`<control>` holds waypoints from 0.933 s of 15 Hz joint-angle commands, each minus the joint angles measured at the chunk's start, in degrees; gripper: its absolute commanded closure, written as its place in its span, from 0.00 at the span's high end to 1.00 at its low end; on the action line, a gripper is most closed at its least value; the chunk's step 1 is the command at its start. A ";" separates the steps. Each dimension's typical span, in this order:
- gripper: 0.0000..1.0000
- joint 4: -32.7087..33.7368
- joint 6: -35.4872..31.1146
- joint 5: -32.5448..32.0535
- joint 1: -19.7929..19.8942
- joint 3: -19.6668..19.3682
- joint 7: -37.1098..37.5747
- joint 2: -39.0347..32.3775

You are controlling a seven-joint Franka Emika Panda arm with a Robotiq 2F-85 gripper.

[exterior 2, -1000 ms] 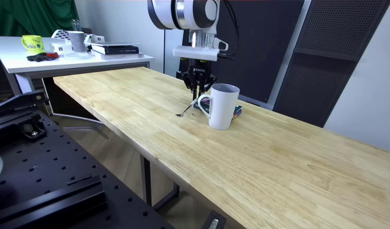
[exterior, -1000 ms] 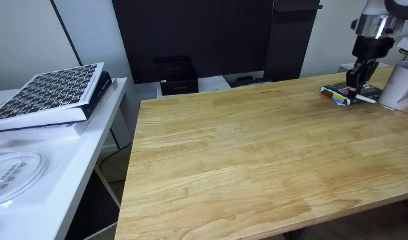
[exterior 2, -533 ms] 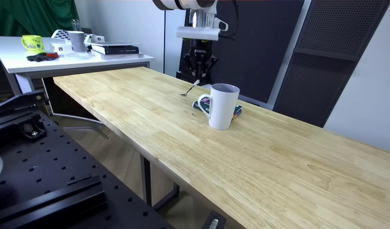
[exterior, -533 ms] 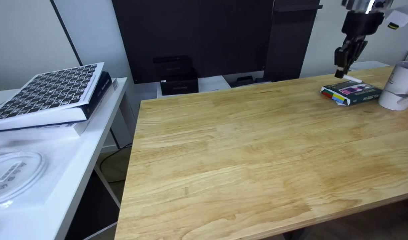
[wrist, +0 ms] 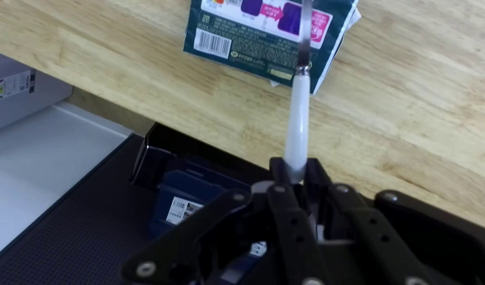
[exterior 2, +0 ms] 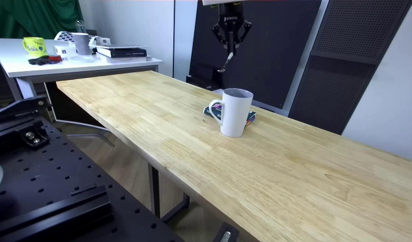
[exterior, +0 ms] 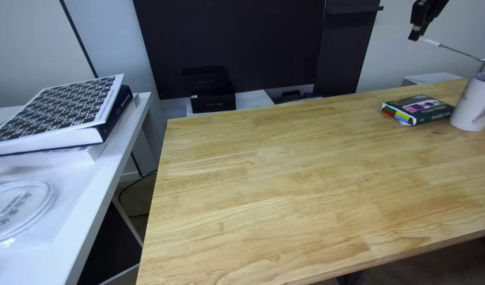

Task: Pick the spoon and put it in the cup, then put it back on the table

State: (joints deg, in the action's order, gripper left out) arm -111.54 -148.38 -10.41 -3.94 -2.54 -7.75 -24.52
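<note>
My gripper (wrist: 295,170) is shut on the white handle end of the spoon (wrist: 298,118). In both exterior views the gripper (exterior: 415,36) (exterior 2: 231,48) is high in the air. The spoon (exterior: 460,52) sticks out sideways from the fingertips, its bowl end tilted down. It also shows above the cup in an exterior view (exterior 2: 228,60). The white cup (exterior: 472,105) (exterior 2: 236,112) stands upright on the wooden table (exterior: 286,190) (exterior 2: 276,174), below the level of the spoon. The cup is out of the wrist view. The spoon's bowl is cut off there.
A flat dark green packet (exterior: 418,110) (wrist: 246,43) lies on the table beside the cup. A white desk (exterior: 80,178) bears stacked books (exterior: 60,107). A yellow mug (exterior 2: 35,47) and a grey cup (exterior 2: 80,44) stand on it. A dark panel (exterior 2: 269,50) stands behind the table.
My gripper has risen well above the table with the spoon held in it. The spoon has gone up from beside the cup and packet. The cup and packet have not moved.
</note>
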 commanded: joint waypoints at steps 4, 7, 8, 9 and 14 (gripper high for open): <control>0.04 -6.19 -12.58 -8.39 -1.42 -3.69 7.08 6.81; 0.04 -11.18 -24.52 -17.55 -4.91 -10.83 15.42 8.14; 0.04 -12.66 -27.90 -20.86 -6.67 -14.19 18.51 8.46; 0.04 -13.97 -30.36 -23.36 -8.58 -17.58 21.00 8.75; 0.04 -17.82 -33.72 -29.99 -19.27 -33.09 27.73 9.84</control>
State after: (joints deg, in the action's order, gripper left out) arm -126.45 -181.51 -36.77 -16.93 -27.96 14.94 -17.30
